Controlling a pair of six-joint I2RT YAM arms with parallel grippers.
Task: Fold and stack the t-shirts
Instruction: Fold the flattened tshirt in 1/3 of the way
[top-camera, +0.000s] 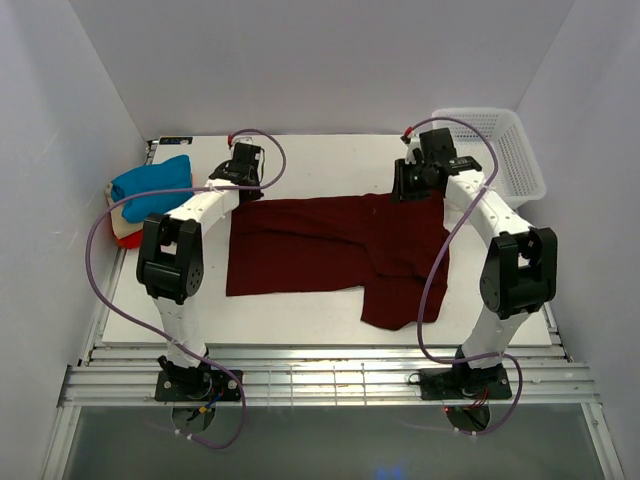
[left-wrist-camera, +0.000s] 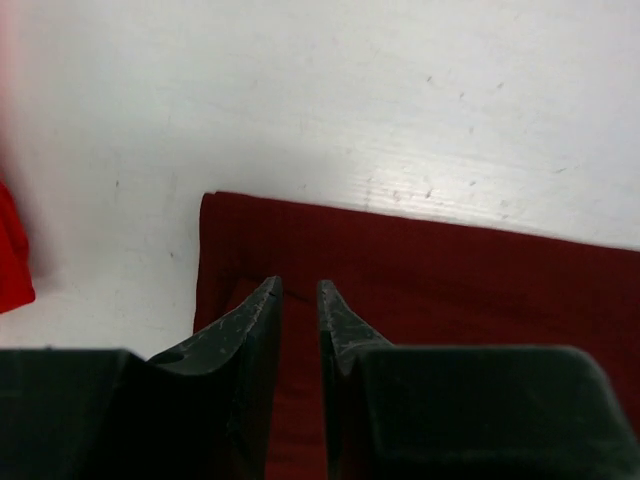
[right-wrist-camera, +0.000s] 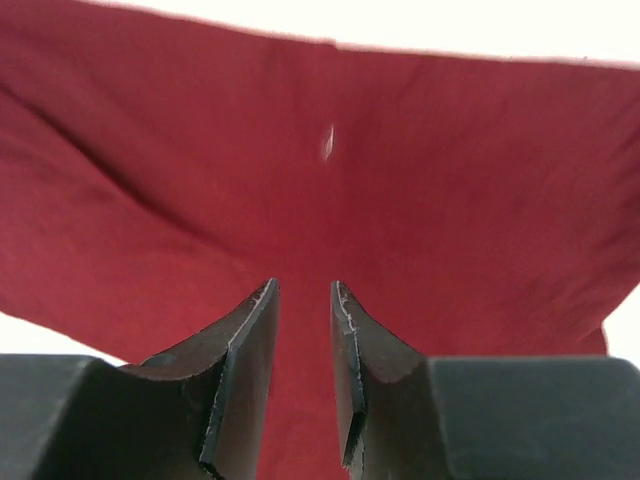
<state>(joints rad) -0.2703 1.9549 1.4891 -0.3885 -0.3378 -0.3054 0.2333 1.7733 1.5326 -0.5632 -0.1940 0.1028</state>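
The dark maroon t-shirt (top-camera: 320, 250) lies partly folded across the middle of the table, with one flap hanging toward the front right. My left gripper (top-camera: 246, 186) is at its far left corner. In the left wrist view (left-wrist-camera: 299, 285) its jaws stand a narrow gap apart just over the flat cloth (left-wrist-camera: 450, 280). My right gripper (top-camera: 412, 186) is at the shirt's far right edge. In the right wrist view (right-wrist-camera: 303, 285) its jaws are also narrowly apart over creased cloth (right-wrist-camera: 330, 200), with nothing between them. A bright blue folded shirt (top-camera: 150, 186) rests on a red-orange one (top-camera: 127, 238) at the far left.
A white mesh basket (top-camera: 520, 150) stands at the back right corner. The red-orange cloth also shows at the left edge of the left wrist view (left-wrist-camera: 12, 260). White walls close in the table on three sides. Purple cables loop beside both arms.
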